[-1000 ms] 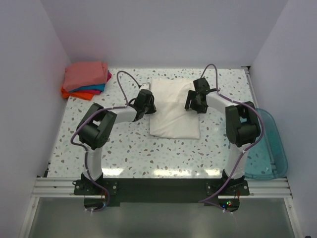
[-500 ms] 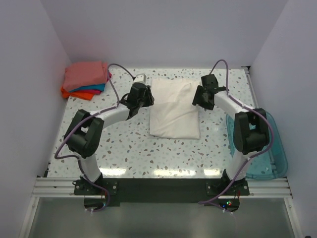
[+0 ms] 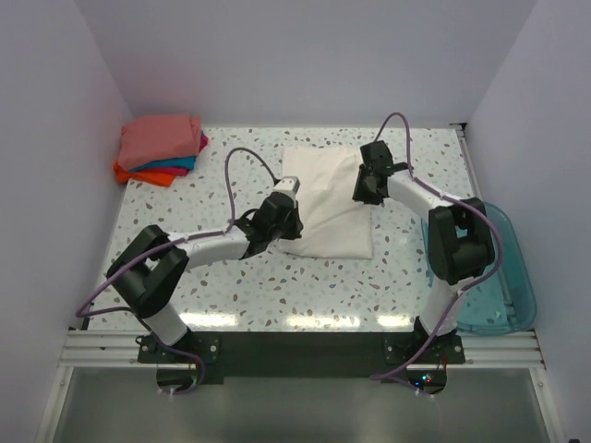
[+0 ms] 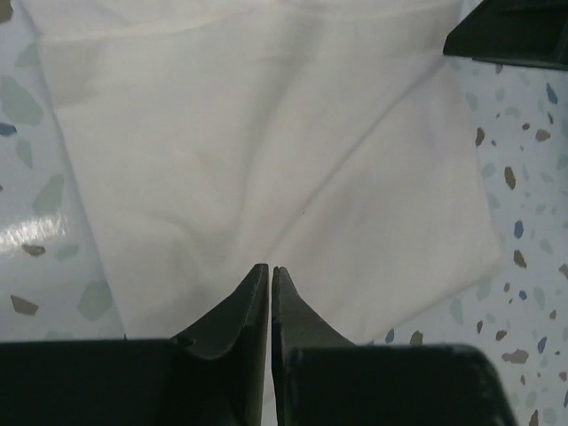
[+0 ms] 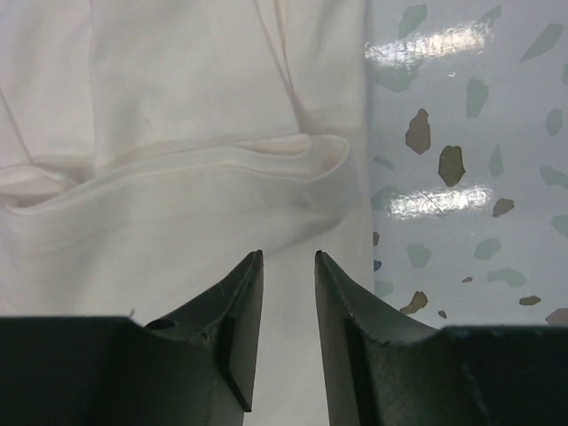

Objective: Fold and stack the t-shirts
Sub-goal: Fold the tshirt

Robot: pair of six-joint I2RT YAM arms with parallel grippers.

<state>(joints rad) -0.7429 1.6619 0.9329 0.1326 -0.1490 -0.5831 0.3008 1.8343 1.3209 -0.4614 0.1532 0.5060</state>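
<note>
Speckled worktop (image 3: 231, 277), pale walls on three sides.

Top view: white t-shirt (image 3: 328, 217) folded to a rectangle, flat mid-worktop. Stack of folded t-shirts (image 3: 162, 148), salmon-pink over teal and orange, well off to the far left of white t-shirt. Left claw (image 3: 280, 220) at white t-shirt's left edge; right claw (image 3: 363, 187) at the middle of its right edge. Teal bin (image 3: 499, 268) to the right of white t-shirt, at the worktop's edge.

Left wrist view: left claw (image 4: 270, 273) pressed closed, fingers together, tips over white t-shirt; touching the cloth or not, cannot tell.

Right wrist view: right claw (image 5: 288, 259) parted by a narrow gap, over white t-shirt just inside its edge, rolled hem fold ahead of the tips.
</note>
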